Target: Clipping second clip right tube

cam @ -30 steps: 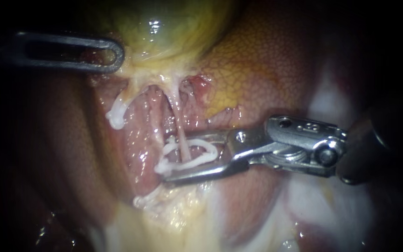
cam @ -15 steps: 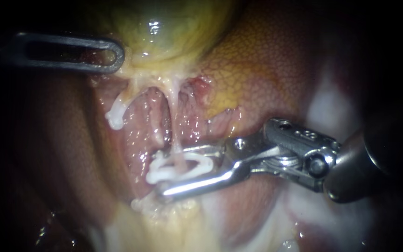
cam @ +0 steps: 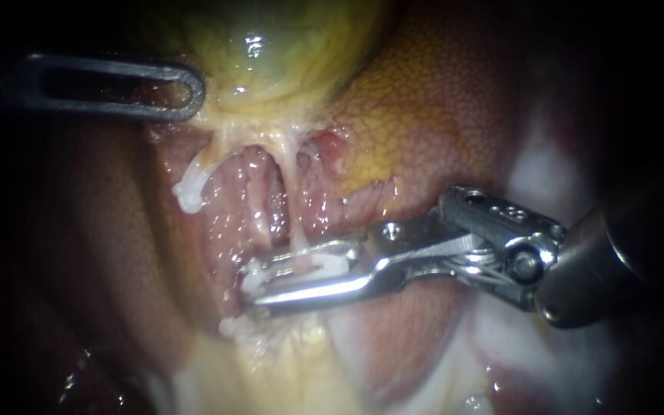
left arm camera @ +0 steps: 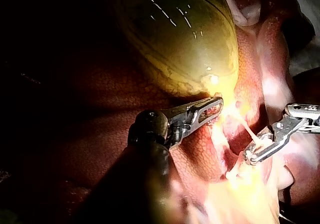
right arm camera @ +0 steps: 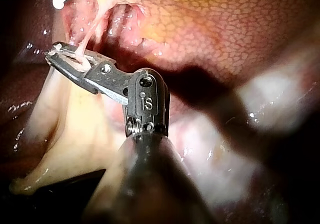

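In the endoscope view my right instrument comes in from the right, its jaws nearly together and shut on a white clip. The clip sits across the thin pale right tube, which runs down from the gallbladder. My left instrument, a slotted jaw at the upper left, is shut on tissue at the gallbladder's lower edge. The right wrist view shows the same jaws closed on the clip around the tube. The left wrist view shows both instruments' jaws: the left and the right.
Another white clip hangs on a strand to the left of the clamped tube, and a white piece lies below the jaws. Mottled liver lies to the right, with pale fatty tissue below.
My right instrument's jaws have closed from wide apart to nearly together, squeezing the looped clip flat around the right tube. Their tips shifted slightly left. The left instrument has not moved.
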